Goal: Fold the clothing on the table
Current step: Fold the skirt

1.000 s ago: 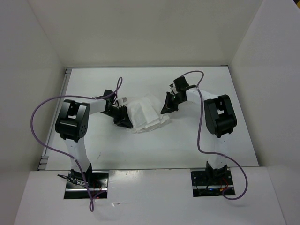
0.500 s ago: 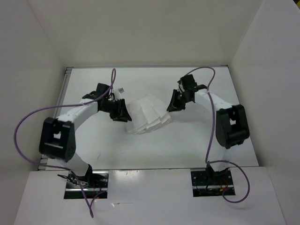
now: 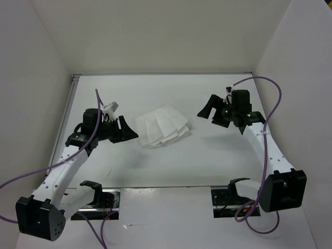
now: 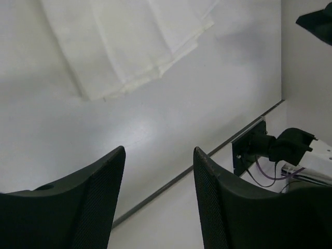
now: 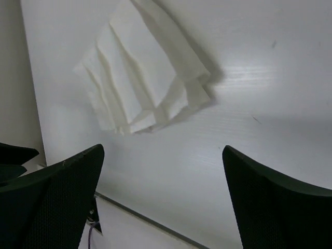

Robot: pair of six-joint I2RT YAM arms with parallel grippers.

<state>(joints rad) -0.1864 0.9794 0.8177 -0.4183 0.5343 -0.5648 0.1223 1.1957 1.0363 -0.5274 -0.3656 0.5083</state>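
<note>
On the table [image 3: 155,93], the clothing [image 3: 162,127] lies between left end effector [image 3: 128,129] and right end effector [image 3: 209,114], both open, empty.

- so the clothing [image 3: 162,127] lies flat on the table [image 3: 207,161], pretty much mid-table
- left gripper [image 3: 129,132] sits just left of the clothing, close to its edge but not touching as far as I can see
- right gripper [image 3: 210,113] is off to the clothing's right, a bit farther from it and slightly behind
- both arm bases, left [image 3: 96,199] and right [image 3: 233,199], are in front of the clothing at the near edge, one each side
- back wall [image 3: 166,36] stands well behind the clothing
</note>
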